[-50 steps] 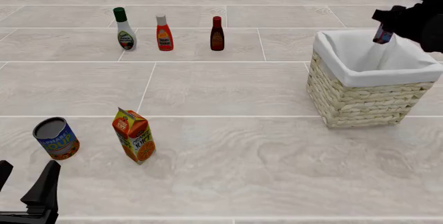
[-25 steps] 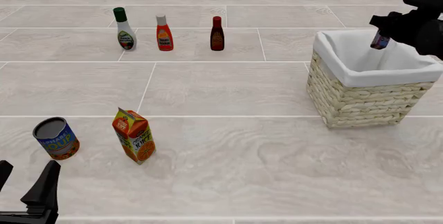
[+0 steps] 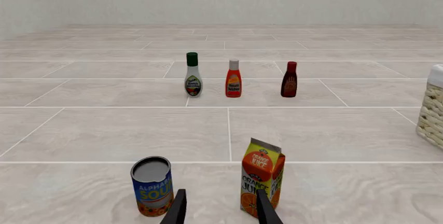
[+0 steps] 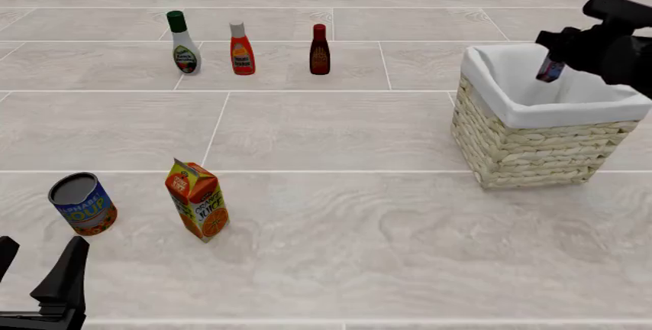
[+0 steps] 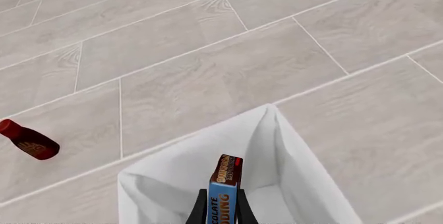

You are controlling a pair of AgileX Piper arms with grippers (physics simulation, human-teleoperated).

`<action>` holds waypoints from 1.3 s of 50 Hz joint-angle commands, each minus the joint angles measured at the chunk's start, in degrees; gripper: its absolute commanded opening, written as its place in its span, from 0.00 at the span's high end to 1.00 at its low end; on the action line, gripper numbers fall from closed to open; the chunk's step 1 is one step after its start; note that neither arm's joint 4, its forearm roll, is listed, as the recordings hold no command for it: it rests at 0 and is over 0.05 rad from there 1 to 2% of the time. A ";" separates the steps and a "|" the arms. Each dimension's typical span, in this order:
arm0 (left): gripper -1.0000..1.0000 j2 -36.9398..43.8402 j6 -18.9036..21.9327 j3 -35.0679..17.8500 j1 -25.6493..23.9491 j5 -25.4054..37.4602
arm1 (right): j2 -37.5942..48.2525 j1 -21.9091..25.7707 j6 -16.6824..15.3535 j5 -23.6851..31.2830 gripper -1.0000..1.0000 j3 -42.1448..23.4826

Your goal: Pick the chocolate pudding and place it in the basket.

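Right gripper (image 4: 551, 68) pinching chocolate pudding (image 5: 225, 190) over basket (image 4: 535, 143) – left gripper (image 3: 220, 211) spread, idle

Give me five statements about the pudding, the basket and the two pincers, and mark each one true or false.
1. The right pincer holds the pudding box. True.
2. The pudding box lies on the floor of the basket. False: it hangs above the liner, gripped.
3. The left pincer is shut on the juice carton. False: it is open and holds nothing.
4. Three bottles stand in a row, the dark red bottle nearest the basket. True.
5. The soup can stands inside the basket. False: it is beside the juice carton.
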 commanded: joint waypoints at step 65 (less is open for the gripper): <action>0.00 0.00 0.00 0.00 0.00 0.00 | -0.04 0.19 1.71 0.05 0.00 -0.33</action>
